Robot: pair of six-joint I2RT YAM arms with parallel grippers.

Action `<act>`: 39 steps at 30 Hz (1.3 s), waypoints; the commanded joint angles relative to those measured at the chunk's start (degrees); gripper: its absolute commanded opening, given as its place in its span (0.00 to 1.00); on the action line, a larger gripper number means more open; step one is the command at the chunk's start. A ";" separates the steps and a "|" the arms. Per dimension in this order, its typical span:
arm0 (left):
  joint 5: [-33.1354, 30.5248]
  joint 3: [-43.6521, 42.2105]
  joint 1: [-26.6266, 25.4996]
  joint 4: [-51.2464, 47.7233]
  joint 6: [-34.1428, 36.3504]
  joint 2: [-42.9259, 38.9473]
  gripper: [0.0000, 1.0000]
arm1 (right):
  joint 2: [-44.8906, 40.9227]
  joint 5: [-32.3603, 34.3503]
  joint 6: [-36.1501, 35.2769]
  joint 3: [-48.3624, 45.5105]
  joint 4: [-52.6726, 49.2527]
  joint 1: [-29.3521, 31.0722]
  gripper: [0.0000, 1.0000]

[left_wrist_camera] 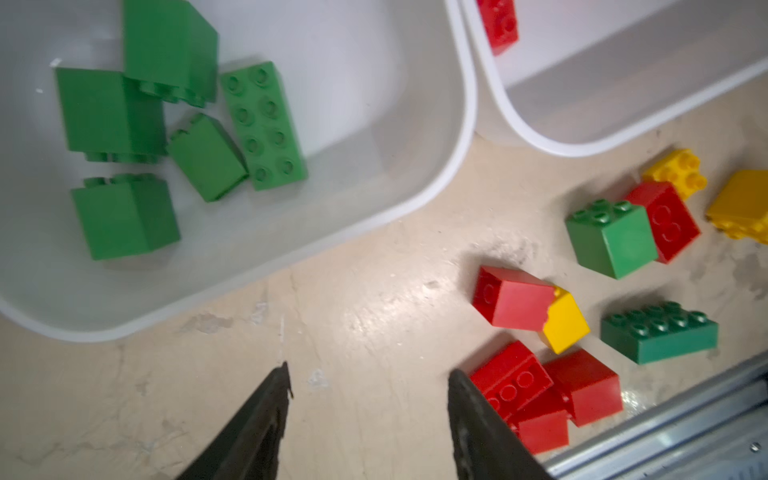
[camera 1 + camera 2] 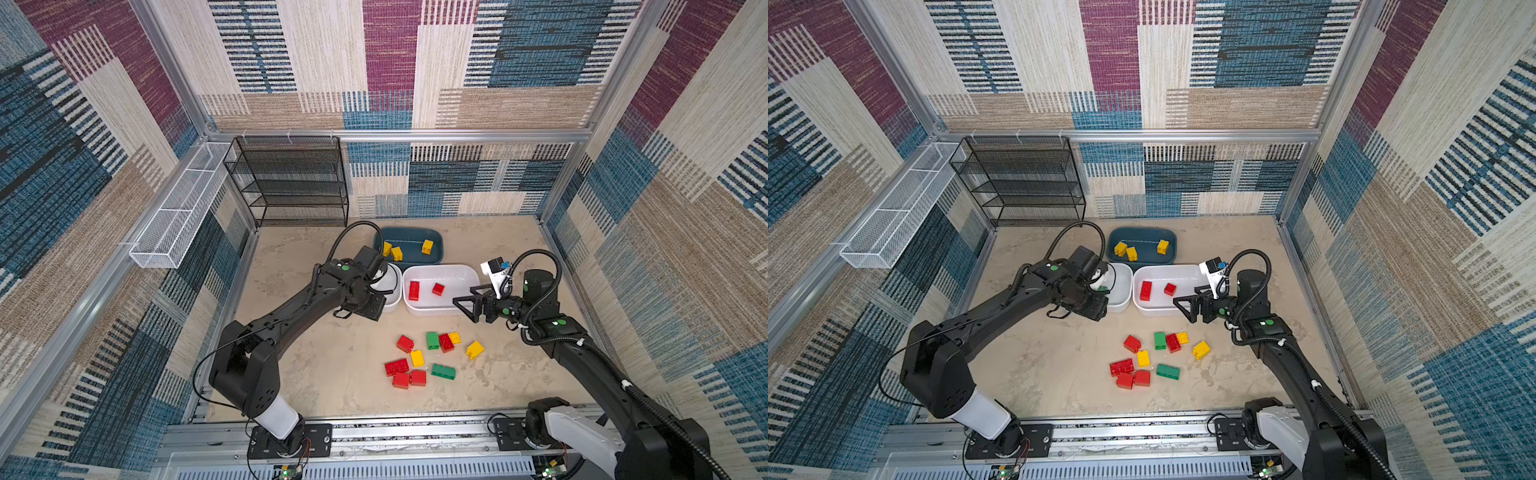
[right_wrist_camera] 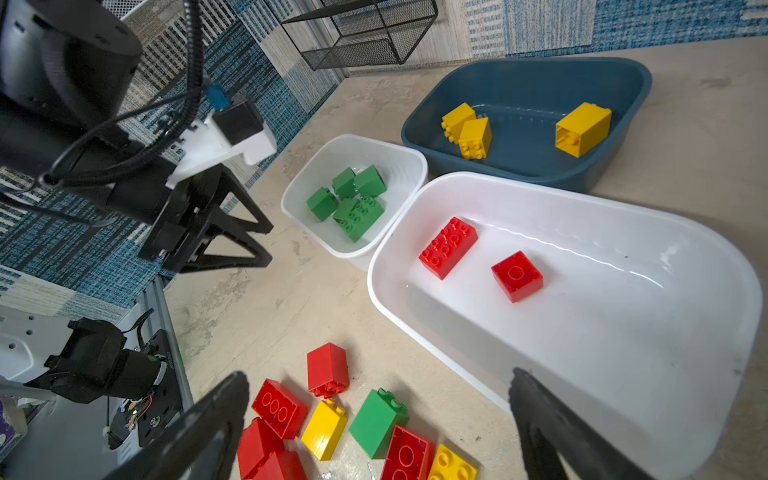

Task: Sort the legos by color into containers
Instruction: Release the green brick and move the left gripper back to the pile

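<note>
Tubs (image 3: 623,332) hold green, red, yellow legos (image 3: 448,247) separately.

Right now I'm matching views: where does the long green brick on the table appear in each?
Top view: long green brick, lower right of pile.
Top view: brick, same place.
Left wrist: brick by the metal rail.
Right wrist: not in it.
Shared landmark: the larger white tub.

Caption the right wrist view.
Open right gripper near loose legos; green bricks, red bricks, yellow bricks sorted in separate tubs.
</note>
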 commanded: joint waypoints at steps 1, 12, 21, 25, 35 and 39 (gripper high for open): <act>0.27 -1.71 -4.13 1.61 -9.24 -0.38 0.63 | -0.38 -0.69 0.79 -0.17 0.70 0.01 0.99; -4.34 -3.32 -12.85 9.22 -33.80 5.12 0.65 | -1.90 -0.61 0.61 -0.97 0.17 0.01 0.99; -9.91 -3.16 -16.15 7.86 -56.50 7.08 0.68 | -1.24 -1.66 0.70 -1.64 1.14 0.05 0.99; -9.59 -1.63 -16.30 7.93 -62.55 9.46 0.69 | -1.04 -1.83 0.44 -1.75 1.15 0.03 0.99; -11.04 -0.15 -16.45 7.96 -69.86 14.87 0.67 | -1.17 -2.03 0.00 -1.62 0.62 0.06 0.99; -9.55 -1.32 -17.05 7.92 -70.26 16.00 0.65 | -1.48 -1.84 -0.35 -1.79 0.19 0.05 0.99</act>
